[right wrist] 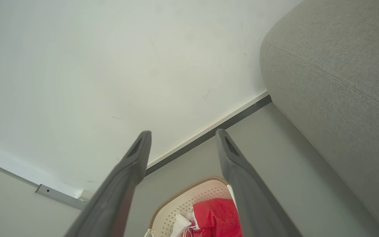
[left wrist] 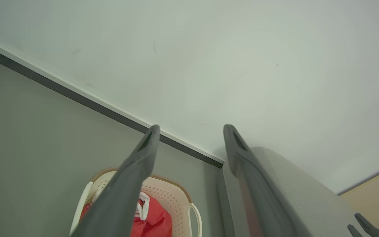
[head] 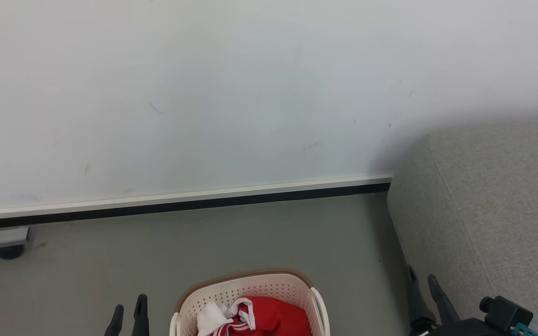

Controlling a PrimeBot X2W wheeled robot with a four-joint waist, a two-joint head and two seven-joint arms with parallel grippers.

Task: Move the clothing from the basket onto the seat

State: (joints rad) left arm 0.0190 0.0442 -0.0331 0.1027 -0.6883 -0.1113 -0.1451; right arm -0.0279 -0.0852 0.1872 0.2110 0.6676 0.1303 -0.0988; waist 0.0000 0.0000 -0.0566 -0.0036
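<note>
The cream-white perforated basket [head: 250, 285] with a brown rim stands on the floor at the bottom middle of the head view. Red clothing [head: 273, 317] with white trim lies bunched inside it. The light grey seat [head: 493, 205] rises at the right. My left gripper [head: 129, 311] stands open just left of the basket, nothing between its fingers. My right gripper [head: 422, 277] stands open between the basket and the seat's side, holding nothing. The wrist views show the basket [left wrist: 173, 197] [right wrist: 189, 200], the clothing [left wrist: 153, 217] [right wrist: 215, 214] and the seat [left wrist: 294, 191] [right wrist: 334, 75] past spread fingers.
A pale wall [head: 203, 93] with a white and black skirting strip [head: 180, 201] runs behind the grey floor [head: 203, 247]. A dark caster under a white frame [head: 9, 252] sits at the far left by the wall.
</note>
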